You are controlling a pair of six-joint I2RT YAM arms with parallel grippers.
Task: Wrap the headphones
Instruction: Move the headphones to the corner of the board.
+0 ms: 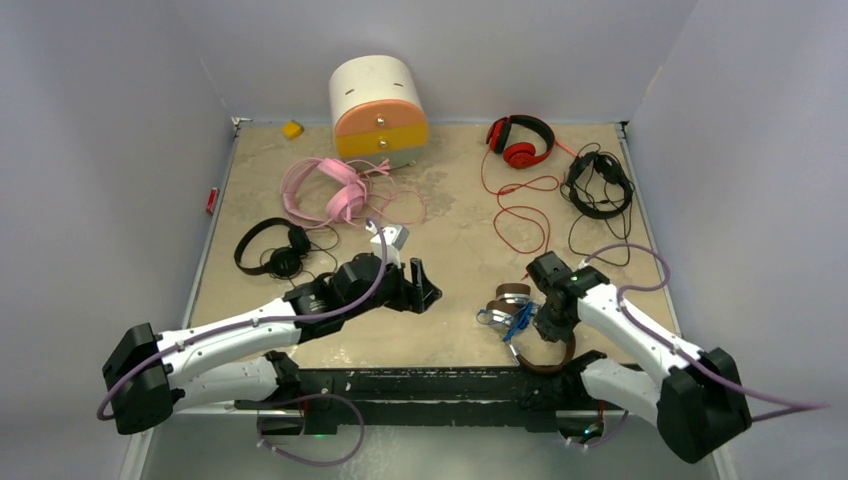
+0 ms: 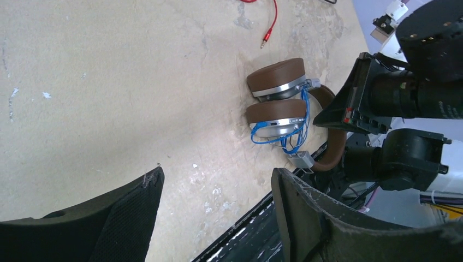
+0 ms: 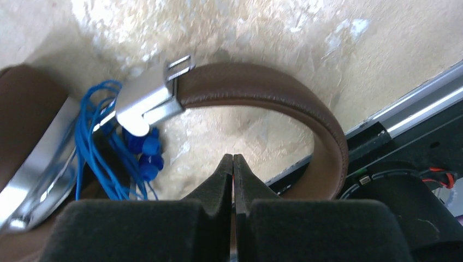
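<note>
The brown headphones (image 1: 513, 297) with silver hinges lie near the front edge, a blue cable (image 1: 516, 322) bundled round the earcups. They also show in the left wrist view (image 2: 275, 82) and the right wrist view (image 3: 262, 82). My right gripper (image 3: 233, 158) is shut and empty, its tips just above the table inside the headband loop (image 1: 548, 325). My left gripper (image 2: 215, 174) is open and empty, left of the brown headphones (image 1: 420, 283). Pink headphones (image 1: 325, 185), red headphones (image 1: 520, 140) and two black headphones (image 1: 275, 245) (image 1: 598, 180) lie with loose cables.
The white-orange-yellow drawer box (image 1: 378, 105) stands at the back centre. A small yellow object (image 1: 291, 129) sits in the back left corner. The red cable's plug (image 2: 267, 35) lies beyond the brown headphones. The black front rail (image 1: 420, 385) runs along the near edge.
</note>
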